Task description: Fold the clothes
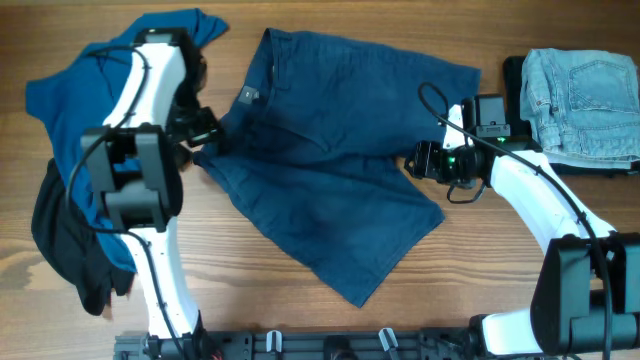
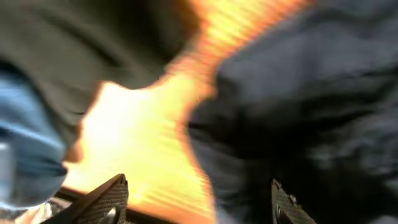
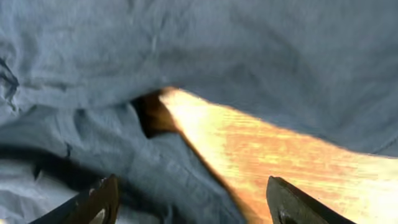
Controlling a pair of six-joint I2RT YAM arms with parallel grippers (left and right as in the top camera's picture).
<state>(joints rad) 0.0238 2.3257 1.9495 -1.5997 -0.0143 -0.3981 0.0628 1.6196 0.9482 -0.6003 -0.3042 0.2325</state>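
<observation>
Dark navy shorts [image 1: 330, 150] lie spread across the middle of the table, waistband to the left and one leg pointing down toward the front. My left gripper [image 1: 205, 130] sits at the shorts' left edge by the waistband. In the blurred left wrist view its fingers [image 2: 109, 196] stand wide apart with nothing between them, over bare wood and dark cloth [image 2: 298, 112]. My right gripper [image 1: 420, 160] is at the shorts' right edge where the legs part. In the right wrist view it [image 3: 193, 199] is open over the navy fabric [image 3: 217, 56] and the table, gripping nothing.
A bright blue shirt [image 1: 60, 95] lies crumpled at the far left under the left arm, with a black garment [image 1: 60, 240] below it. Folded light-wash jeans [image 1: 580, 90] rest on a dark item at the back right. Bare wood shows along the front.
</observation>
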